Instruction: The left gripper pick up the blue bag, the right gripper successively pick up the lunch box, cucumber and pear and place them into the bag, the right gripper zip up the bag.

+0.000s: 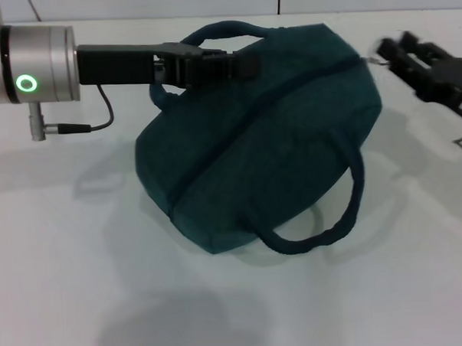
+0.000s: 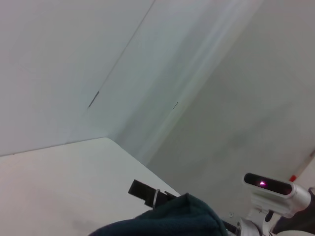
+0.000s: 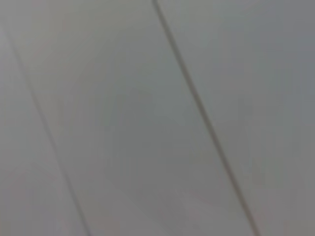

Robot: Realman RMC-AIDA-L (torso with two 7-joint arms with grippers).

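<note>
**Zipped bag on table.** The bag [image 1: 275, 140] is a dark teal, soft, matte fabric holdall with a rounded, domed body. It lies on the white table [image 1: 67, 287]. Its long axis, marked by the closed zip seam [image 1: 237, 134], runs diagonally from the near-left end to the far-right end. One rope-like loop handle [image 1: 325, 230] droops off the bag's near side. The other handle [image 1: 225, 29] arches above its far side.

The left gripper [image 1: 245, 63], black on a silver-white round wrist with a green ring light, reaches level across the bag's far-left top. Its fingers are drawn together on the fabric beside the far handle. The right gripper [image 1: 398, 54], all black, hangs just off the bag's far-right end, at the end of the zip seam. It is partly open, but whether it grips anything cannot be told.

In the left wrist view a fold of the bag [image 2: 177, 219] fills the lower edge.
</note>
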